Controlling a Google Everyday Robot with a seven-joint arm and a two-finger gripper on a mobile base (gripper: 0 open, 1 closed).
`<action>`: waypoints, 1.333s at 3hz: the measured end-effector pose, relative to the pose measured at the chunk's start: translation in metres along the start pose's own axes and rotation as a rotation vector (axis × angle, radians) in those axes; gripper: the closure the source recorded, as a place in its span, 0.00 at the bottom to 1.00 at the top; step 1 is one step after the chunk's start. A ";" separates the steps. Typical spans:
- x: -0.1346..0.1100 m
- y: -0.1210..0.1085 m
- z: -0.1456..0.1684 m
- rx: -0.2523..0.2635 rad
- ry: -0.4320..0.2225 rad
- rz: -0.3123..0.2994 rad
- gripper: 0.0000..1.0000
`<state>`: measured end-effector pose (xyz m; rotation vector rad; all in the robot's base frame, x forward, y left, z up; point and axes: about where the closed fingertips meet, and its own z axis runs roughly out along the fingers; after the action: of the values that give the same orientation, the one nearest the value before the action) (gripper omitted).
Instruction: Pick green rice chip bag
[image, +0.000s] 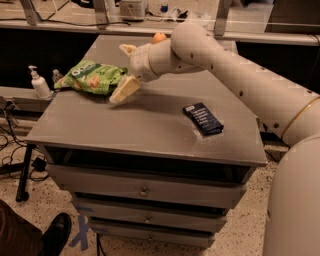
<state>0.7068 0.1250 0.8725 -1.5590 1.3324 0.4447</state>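
Note:
The green rice chip bag (93, 77) lies crinkled on the left side of the grey cabinet top (145, 125), with white lettering and tan chip pictures. My gripper (122, 70) is just right of the bag, its fingers spread wide apart: one finger (124, 89) points down-left by the bag's right end, the other (127, 48) sticks up behind. It holds nothing. The flat dark-blue packet (202, 118) lies on the right part of the top.
An orange fruit (159, 37) sits at the back of the cabinet behind my arm. A white pump bottle (38, 83) stands on a lower ledge to the left. Someone's shoe (54, 235) is on the floor at front left.

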 end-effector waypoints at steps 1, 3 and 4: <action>0.000 0.001 0.018 -0.006 0.001 0.001 0.16; -0.004 0.000 0.023 0.007 0.004 0.017 0.62; -0.007 -0.002 0.016 0.023 0.010 0.024 0.87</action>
<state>0.7108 0.1418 0.8718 -1.5294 1.3611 0.4352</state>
